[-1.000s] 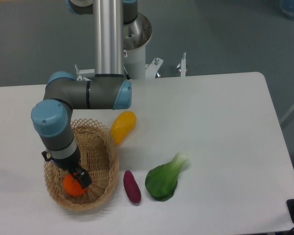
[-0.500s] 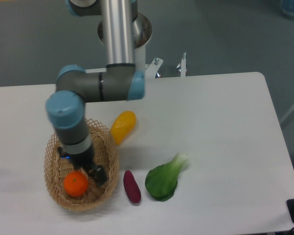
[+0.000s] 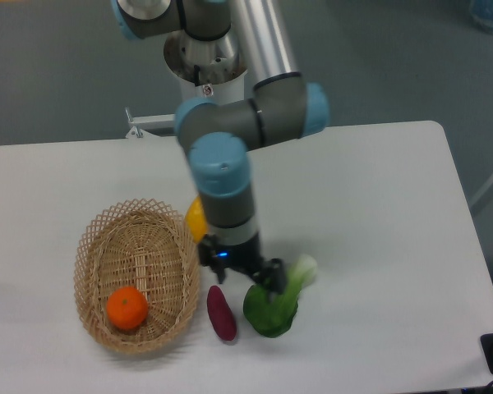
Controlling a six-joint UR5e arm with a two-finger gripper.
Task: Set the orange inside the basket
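Orange [image 3: 126, 309]: small, round, bright orange, faintly dimpled, sitting free inside the near end of the basket.
Basket [image 3: 160, 220]: oval tan wicker with an open lattice rim, lying on the white table [image 3: 378, 230].
Purple vegetable [image 3: 222, 313]: lying just right of the basket.
Bok choy [image 3: 273, 305]: resting beside it.
Gripper [image 3: 263, 276]: hanging over the bok choy, holding nothing; finger spread cannot be told.
Yellow fruit [image 3: 195, 220]: peeking out behind the arm.
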